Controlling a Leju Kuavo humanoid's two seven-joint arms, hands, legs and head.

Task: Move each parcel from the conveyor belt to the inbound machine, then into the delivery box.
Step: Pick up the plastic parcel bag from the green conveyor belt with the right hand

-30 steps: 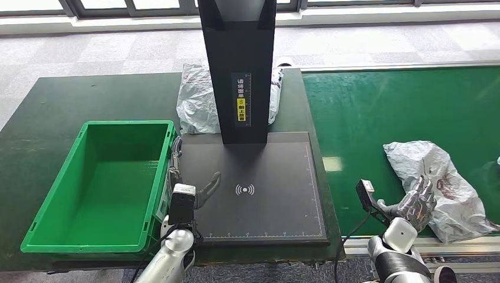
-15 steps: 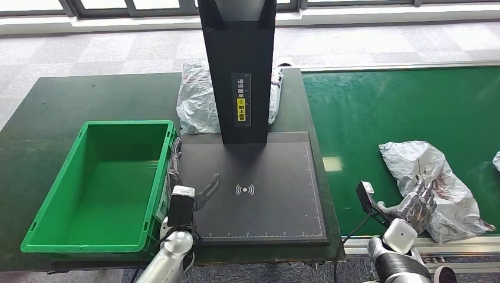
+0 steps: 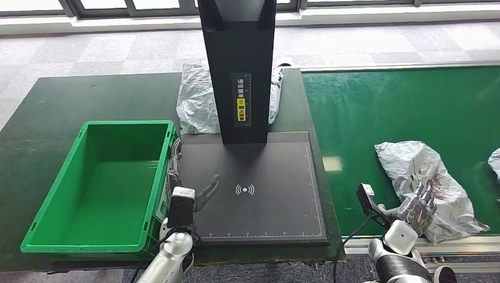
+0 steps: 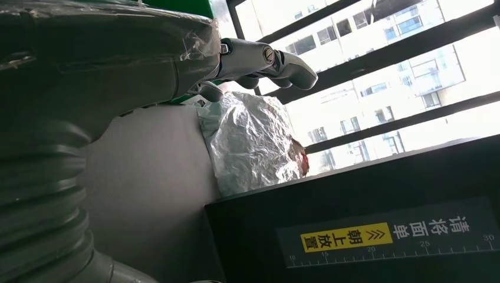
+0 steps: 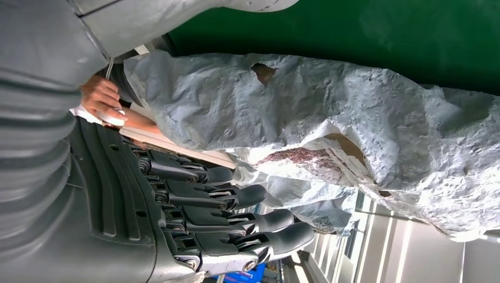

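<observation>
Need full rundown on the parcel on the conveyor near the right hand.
The parcel is a crumpled silver-grey plastic mailer bag, lumpy and irregular, with small tears showing reddish-brown contents. It lies flat on the green conveyor belt, near its front edge. The right hand is at its near side with fingers spread, not gripping; contact cannot be judged.

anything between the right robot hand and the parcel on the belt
Nothing visible. The right robot hand sits open at the near edge of the parcel on the conveyor belt, fingers spread right beside the wrinkled bag, with nothing between them.
</observation>
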